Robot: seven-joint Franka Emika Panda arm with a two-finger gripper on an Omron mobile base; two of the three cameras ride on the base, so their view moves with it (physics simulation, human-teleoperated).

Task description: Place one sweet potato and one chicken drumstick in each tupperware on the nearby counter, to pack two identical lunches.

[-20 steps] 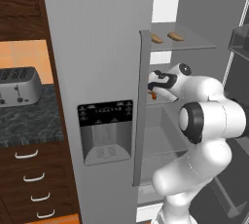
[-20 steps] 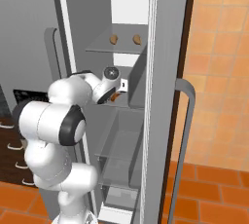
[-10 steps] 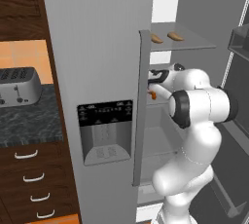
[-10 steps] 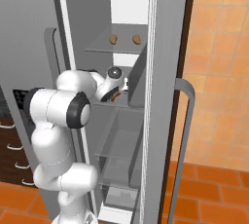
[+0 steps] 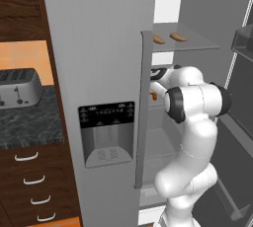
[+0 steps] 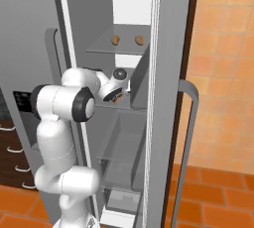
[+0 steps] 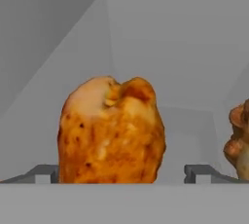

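Note:
In the hand view a browned chicken drumstick [image 7: 112, 130] stands between my gripper's [image 7: 121, 174] two fingertips, which are open wide on either side of it and not pressed against it. A second drumstick [image 7: 239, 140] shows at the right edge. From the base views, my gripper [image 5: 152, 89] [image 6: 115, 95] reaches onto the fridge's middle shelf, where an orange bit of drumstick [image 5: 153, 95] [image 6: 118, 98] shows. Two sweet potatoes [image 5: 159, 39] [image 5: 178, 37] [image 6: 115, 39] [image 6: 139, 39] lie on the shelf above. The speckled counter [image 5: 29, 122] is at the left. The tupperware is out of view.
The fridge's closed door [image 5: 143, 112] stands just left of my arm, and the other door [image 6: 171, 98] is open on the right. A silver toaster [image 5: 17, 88] sits on the counter over dark drawers [image 5: 29, 181]. The glass shelf [image 6: 116, 48] hangs just above my hand.
My arm has swung its elbow up and pushed the hand deeper onto the middle shelf, up to the drumstick. The jaws have stayed open.

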